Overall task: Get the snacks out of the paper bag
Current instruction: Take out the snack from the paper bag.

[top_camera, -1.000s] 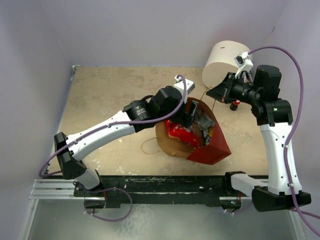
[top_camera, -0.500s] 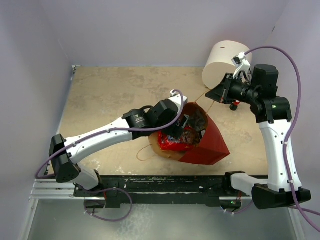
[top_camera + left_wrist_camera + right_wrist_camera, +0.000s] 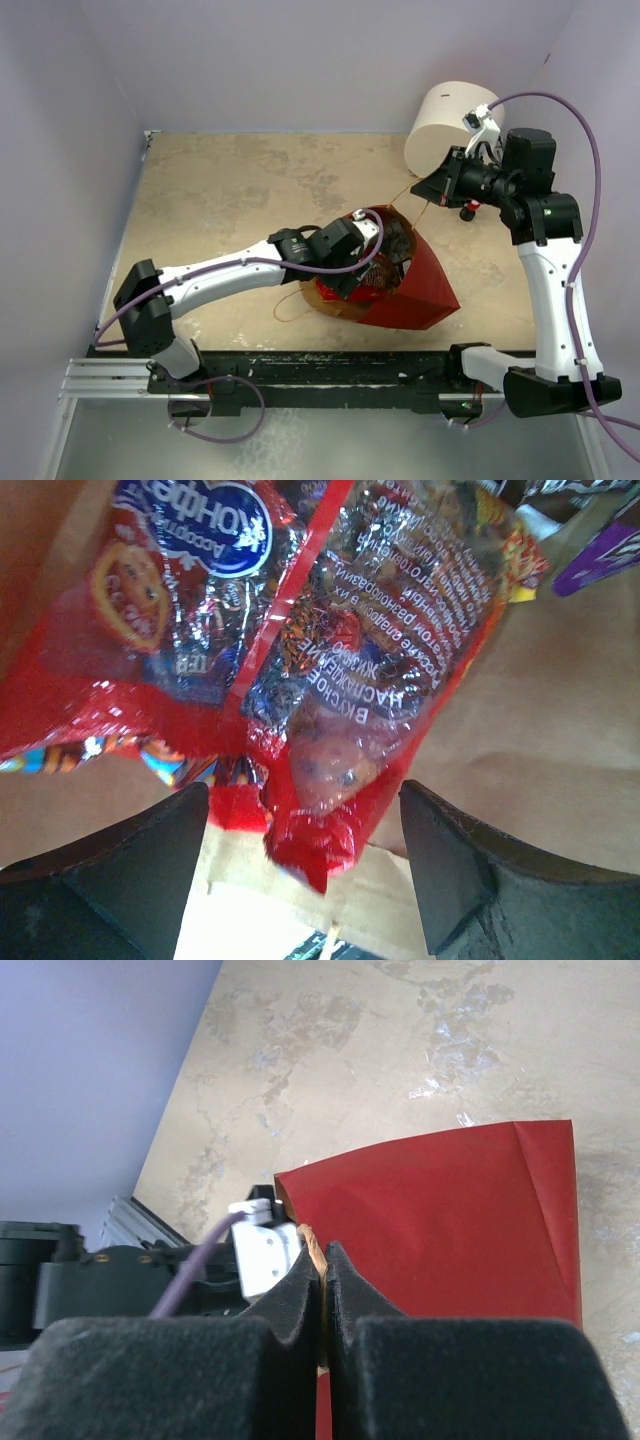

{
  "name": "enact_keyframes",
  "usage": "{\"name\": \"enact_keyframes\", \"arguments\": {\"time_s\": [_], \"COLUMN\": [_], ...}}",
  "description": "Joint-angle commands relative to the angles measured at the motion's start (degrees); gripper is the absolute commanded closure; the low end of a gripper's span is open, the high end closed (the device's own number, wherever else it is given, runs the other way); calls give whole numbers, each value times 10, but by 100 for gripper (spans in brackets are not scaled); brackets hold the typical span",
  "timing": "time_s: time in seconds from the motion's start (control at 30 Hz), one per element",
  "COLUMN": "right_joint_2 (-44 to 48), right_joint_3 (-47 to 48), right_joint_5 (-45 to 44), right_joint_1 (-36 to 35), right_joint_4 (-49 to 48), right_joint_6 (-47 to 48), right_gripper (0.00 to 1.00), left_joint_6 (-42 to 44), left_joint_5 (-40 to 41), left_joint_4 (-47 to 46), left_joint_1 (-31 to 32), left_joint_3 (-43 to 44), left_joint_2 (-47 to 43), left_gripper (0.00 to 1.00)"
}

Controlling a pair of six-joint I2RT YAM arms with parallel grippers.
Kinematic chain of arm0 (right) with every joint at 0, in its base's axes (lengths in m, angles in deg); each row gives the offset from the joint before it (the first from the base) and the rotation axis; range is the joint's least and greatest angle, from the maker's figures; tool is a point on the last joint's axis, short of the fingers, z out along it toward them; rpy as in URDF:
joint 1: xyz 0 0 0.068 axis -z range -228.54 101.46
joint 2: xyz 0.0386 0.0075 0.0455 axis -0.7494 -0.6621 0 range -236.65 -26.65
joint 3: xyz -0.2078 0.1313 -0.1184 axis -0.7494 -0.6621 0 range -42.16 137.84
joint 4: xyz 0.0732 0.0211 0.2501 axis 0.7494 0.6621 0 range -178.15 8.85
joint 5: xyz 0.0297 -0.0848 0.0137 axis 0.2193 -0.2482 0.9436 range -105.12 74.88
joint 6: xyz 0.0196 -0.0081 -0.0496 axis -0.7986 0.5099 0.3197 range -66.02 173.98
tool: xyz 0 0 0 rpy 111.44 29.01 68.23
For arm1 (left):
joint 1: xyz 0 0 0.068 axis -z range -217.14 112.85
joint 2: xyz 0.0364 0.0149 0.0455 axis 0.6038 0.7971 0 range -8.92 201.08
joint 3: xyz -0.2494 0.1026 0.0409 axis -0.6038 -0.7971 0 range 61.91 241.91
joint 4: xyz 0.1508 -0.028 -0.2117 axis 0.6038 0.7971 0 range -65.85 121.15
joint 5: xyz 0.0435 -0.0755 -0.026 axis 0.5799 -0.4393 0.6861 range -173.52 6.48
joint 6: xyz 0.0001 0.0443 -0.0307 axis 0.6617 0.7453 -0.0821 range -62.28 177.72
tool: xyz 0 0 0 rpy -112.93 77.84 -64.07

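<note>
The paper bag lies on its side, mouth facing left, red-brown outside and tan inside. My left gripper is in its mouth, open. The crimped lower corner of the red cartoon-printed snack bag hangs between the jaws, which are not closed on it. A dark purple packet shows at the top right behind it. My right gripper is raised by the bag's far side and shut on the bag's thin string handle, above the bag's red outer wall.
A white cylinder lies at the back right, just behind my right gripper. The bag's other string handle loops on the tan tabletop left of the bag. Purple walls close in the left, back and right sides.
My left gripper has moved down and further into the bag's mouth, onto the red snack bag. The paper bag has shifted slightly. The right gripper has kept hold of the handle.
</note>
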State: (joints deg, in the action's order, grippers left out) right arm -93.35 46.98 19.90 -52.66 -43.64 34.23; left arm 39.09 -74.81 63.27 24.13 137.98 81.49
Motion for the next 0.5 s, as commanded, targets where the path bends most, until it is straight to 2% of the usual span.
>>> {"name": "enact_keyframes", "arguments": {"time_s": [0.0, 0.13, 0.23, 0.33, 0.47], "right_joint_2": [14, 18, 23, 26, 31], "right_joint_3": [14, 14, 10, 6, 3], "right_joint_5": [-10, -16, -20, -30, -50], "right_joint_1": [0, 0, 0, 0, 0], "right_joint_4": [-14, -10, -9, -5, -2], "right_joint_6": [14, 16, 18, 20, 24], "right_gripper": [100, 100, 100, 100, 100], "left_joint_6": [54, 72, 80, 83, 82], "left_joint_5": [-16, -22, -15, -3, 8], "left_joint_4": [-3, 3, 6, 29, 56], "left_joint_1": [6, 13, 19, 20, 22], "left_joint_3": [31, 49, 61, 81, 100], "left_joint_2": [44, 80, 97, 112, 109], "left_gripper": [20, 23, 31, 47, 76]}}
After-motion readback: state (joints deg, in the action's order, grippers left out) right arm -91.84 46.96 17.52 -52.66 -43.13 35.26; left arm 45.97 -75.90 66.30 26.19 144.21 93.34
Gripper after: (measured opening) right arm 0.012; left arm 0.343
